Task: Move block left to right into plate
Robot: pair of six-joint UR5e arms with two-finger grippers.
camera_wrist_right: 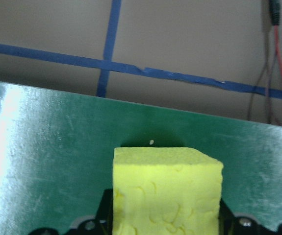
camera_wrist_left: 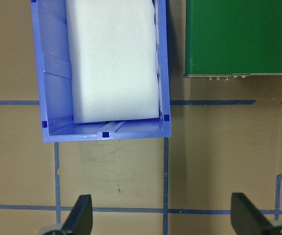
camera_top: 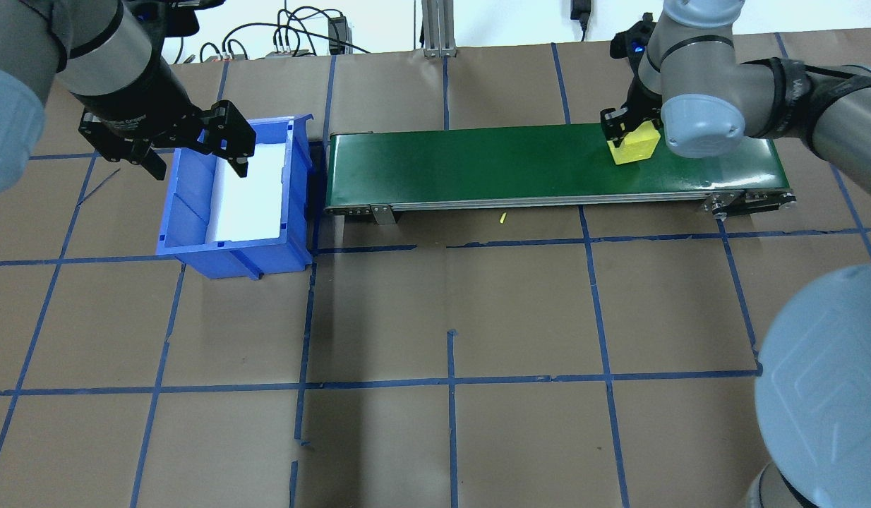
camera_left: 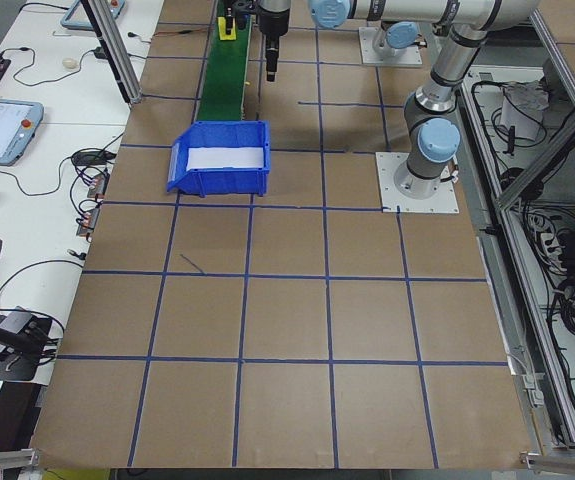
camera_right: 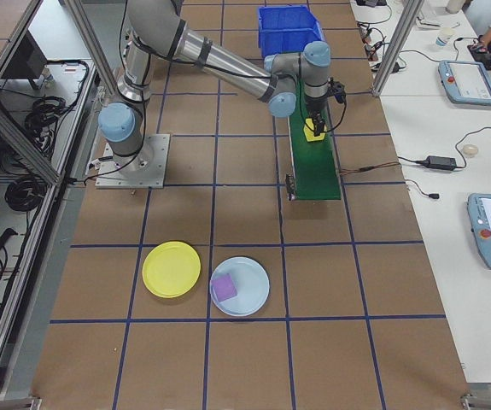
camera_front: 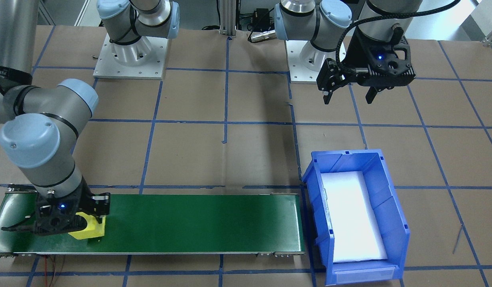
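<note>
The yellow foam block point(camera_wrist_right: 167, 191) sits at the conveyor belt's point(camera_top: 478, 166) right-hand end, pinched between the fingers of the right pincer point(camera_top: 629, 134); the right wrist view shows a dark finger pressed against each side of it. Whether it rests on the belt or hangs just above it I cannot tell.

The yellow plate point(camera_right: 172, 269) lies on the table point(camera_right: 254, 359) well apart from the belt, beside a pale blue plate point(camera_right: 254, 290) that already holds a purple block point(camera_right: 225, 288). Risks, as I judge them:

- Foam gives under pressure, so a grip near one edge could let the block twist or slip during the long carry.
- The two plates lie almost touching; a sloppy release could land the block on the wrong plate or on a rim, and it may tip out.
- The plate is shallow, so a drop from height may bounce the block clear.

The left pincer point(camera_top: 195, 152) hangs spread wide and empty above the blue bin point(camera_top: 195, 233), which holds a white foam slab point(camera_wrist_left: 114, 58).

Hard to make out: the right pincer's fingertips are hidden under the block and the wrist, the block's underside cannot be seen, and the plates appear only in the right side view.
</note>
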